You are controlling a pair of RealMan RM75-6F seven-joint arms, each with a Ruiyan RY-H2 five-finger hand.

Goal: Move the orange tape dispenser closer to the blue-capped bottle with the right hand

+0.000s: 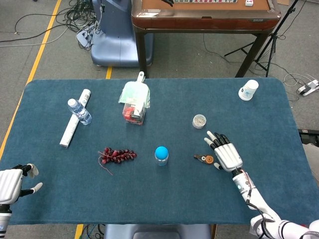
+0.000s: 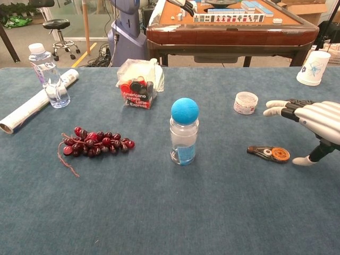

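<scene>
Right hand [image 1: 225,155] spread wide, empty, just beside flat orange-and-black tape dispenser [image 1: 205,159]. Risk: skidding it into tall blue-capped clear bottle [image 1: 161,155] beyond, toppling.

right hand [image 1: 225,154] spread beside orange tape dispenser [image 1: 205,159], blue-capped bottle [image 1: 161,155] near

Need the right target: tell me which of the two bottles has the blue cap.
The bottle standing mid-table, topped by a round blue cap, left of the orange tape dispenser. The other, the water bottle at far left, has a white cap.

Dispenser [image 1: 205,159] btwn bottle [image 1: 161,155], R hand [image 1: 224,152]
</scene>
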